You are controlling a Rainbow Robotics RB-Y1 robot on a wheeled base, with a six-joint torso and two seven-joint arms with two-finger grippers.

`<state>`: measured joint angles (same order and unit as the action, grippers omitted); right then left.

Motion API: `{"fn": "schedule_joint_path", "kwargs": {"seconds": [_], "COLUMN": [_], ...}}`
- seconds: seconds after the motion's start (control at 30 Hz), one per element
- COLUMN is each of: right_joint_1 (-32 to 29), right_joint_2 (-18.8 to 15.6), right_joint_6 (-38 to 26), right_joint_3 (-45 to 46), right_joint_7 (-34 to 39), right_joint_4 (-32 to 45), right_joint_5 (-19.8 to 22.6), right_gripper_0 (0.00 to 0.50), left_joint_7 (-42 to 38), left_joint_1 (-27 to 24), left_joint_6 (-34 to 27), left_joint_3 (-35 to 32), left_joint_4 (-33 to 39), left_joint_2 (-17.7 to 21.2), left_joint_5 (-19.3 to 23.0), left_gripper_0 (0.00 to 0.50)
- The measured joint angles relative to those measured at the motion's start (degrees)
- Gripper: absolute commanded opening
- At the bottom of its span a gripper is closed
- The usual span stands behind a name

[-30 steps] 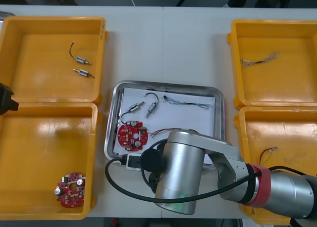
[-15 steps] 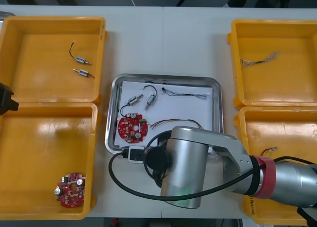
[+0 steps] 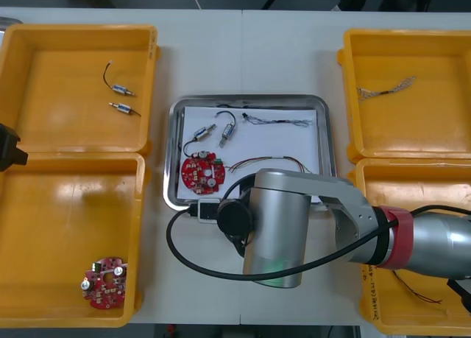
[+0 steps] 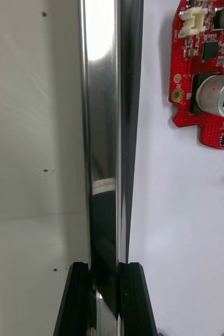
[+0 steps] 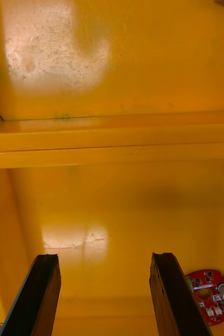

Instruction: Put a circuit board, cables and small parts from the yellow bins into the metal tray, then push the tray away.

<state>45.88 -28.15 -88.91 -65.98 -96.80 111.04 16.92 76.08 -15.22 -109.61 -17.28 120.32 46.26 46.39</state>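
The metal tray (image 3: 250, 101) lies mid-table with white paper inside. On it are a round red circuit board (image 3: 203, 170), two small metal parts (image 3: 204, 132), a blue and white cable (image 3: 280, 120) and a red and yellow cable (image 3: 272, 162). My right arm (image 3: 276, 227) reaches over the tray's near edge and hides its gripper there. In the right wrist view my right gripper (image 4: 105, 299) is shut on the tray's shiny rim (image 4: 104, 131), with the circuit board (image 4: 209, 79) just inside. My left gripper (image 5: 104, 294) hangs open over the left bins, beside another circuit board (image 5: 211, 296).
The near left bin (image 3: 22, 205) holds a spare circuit board (image 3: 104, 272). The far left bin (image 3: 44, 36) has small metal parts (image 3: 121, 108). A twisted cable (image 3: 386, 87) lies in the far right bin (image 3: 441, 40). The left arm (image 3: 7, 146) is parked at the left edge.
The tray has slid away from me toward the table's far side, with its contents. My right arm has followed it forward. The left arm has not moved.
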Motion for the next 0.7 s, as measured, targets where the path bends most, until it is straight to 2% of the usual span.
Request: {"fn": "schedule_joint_path", "kwargs": {"seconds": [0.7], "right_joint_1": [8.8], "right_joint_2": [1.3], "right_joint_6": [3.1], "right_joint_3": [-2.2], "right_joint_7": [0.0], "right_joint_4": [-9.2], "right_joint_5": [1.3], "right_gripper_0": [0.0], "left_joint_7": [0.0], "left_joint_1": [0.0], "left_joint_6": [0.0], "left_joint_3": [0.0], "left_joint_4": [0.0], "left_joint_2": [0.0], "left_joint_5": [0.0], "left_gripper_0": [0.5]}}
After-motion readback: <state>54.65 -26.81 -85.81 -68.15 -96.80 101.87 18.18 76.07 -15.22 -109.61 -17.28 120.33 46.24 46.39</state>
